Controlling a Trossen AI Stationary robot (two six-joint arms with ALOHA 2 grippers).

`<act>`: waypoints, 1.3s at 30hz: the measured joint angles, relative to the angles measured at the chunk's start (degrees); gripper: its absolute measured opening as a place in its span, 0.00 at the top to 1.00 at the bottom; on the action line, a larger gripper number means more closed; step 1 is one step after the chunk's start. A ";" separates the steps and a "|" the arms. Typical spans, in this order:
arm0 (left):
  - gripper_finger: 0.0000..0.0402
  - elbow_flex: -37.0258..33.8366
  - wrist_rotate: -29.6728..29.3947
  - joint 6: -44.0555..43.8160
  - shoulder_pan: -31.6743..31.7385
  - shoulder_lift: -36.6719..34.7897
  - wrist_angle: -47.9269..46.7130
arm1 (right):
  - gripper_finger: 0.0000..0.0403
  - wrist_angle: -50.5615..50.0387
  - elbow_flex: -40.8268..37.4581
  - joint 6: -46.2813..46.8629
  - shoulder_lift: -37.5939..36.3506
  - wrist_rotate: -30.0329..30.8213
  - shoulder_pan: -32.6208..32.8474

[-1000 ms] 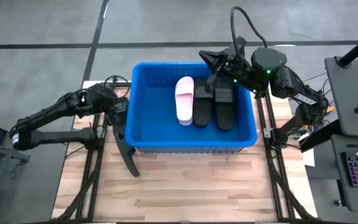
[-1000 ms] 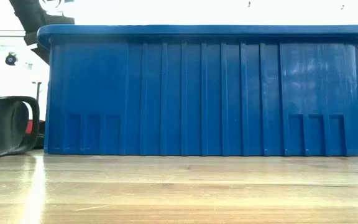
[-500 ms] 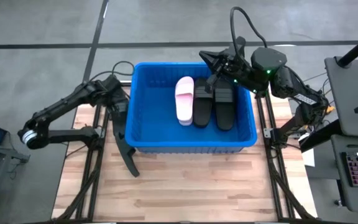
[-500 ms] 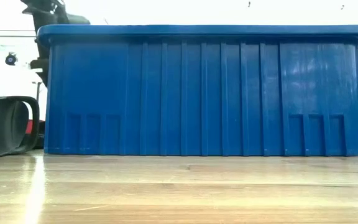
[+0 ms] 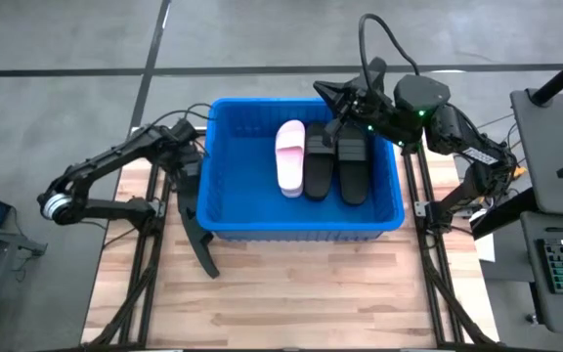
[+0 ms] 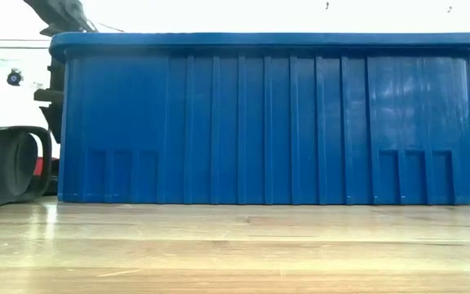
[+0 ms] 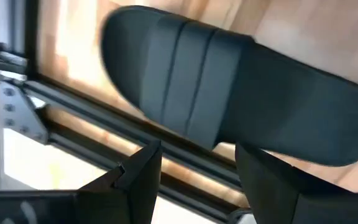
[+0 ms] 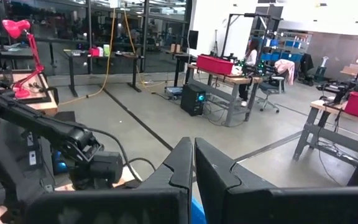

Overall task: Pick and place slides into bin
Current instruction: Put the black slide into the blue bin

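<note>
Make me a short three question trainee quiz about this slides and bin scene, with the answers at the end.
1. How many slides lie inside the bin?
2. True or false: the right gripper is shut and holds nothing.
3. Where is the black slide that is not yet binned? A: on the table by the bin's left wall. B: on the bin's rim.

Key:
1. Three: one pink slide, two black.
2. True.
3. A, with the left gripper over it.

The large bright blue plastic bin [image 6: 268, 122] has smooth, slightly glossy ribbed walls. It stands on a light wooden plank table [image 6: 235, 253] with a soft sheen. The black rubber slide [image 7: 229, 99] looks matt and smooth.
</note>
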 joint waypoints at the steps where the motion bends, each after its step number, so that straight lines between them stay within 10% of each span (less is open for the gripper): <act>1: 0.53 0.02 0.08 -0.57 -0.02 0.62 -0.19 | 0.98 0.02 0.00 -0.25 0.00 0.00 0.00; 22: 0.53 -0.22 0.06 -3.38 -0.04 10.95 3.68 | 0.98 0.39 0.00 -1.25 0.00 0.03 0.00; 39: 0.53 -3.27 -12.16 -10.76 -0.13 13.39 10.01 | 0.98 0.54 0.00 -3.87 0.00 0.05 -0.11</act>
